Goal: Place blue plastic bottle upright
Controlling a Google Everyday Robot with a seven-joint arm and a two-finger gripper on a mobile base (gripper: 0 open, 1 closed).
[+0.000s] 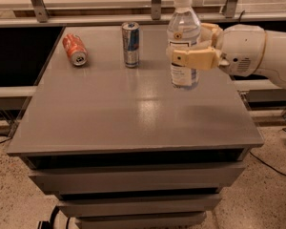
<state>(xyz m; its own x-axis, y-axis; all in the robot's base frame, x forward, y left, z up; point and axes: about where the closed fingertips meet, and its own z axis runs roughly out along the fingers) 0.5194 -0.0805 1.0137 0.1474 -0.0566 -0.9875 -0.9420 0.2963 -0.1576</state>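
The blue plastic bottle [184, 32] is held upright, cap at 12 o'clock, by the claw [186, 52], which is reached in from 3 o'clock and is clenched on the bottle's midsection, just above the label; the step in hand is judged to be the setting-down. For this to be done well, the bottle should be held plumb and lowered straight toward 6 o'clock, so that the surface [133, 118] is met by the whole base at once and not by one edge; the grip should be loosened only once the base is seated, and the fingers [195, 58] should be parted evenly and backed out toward 3 o'clock, since a tall, light bottle is likely to be tipped by a dragging pad. The base is not yet touching the surface; it is still held clear above it. The bottle is found over the far right part of the surface, toward 1 o'clock from its middle; one finger is crossed over its front, the other is passed behind it. The slim can [130, 45] is stood at 9 o'clock of the bottle, well apart; the red-orange can [75, 50] is laid on its side farther out at 9 o'clock.
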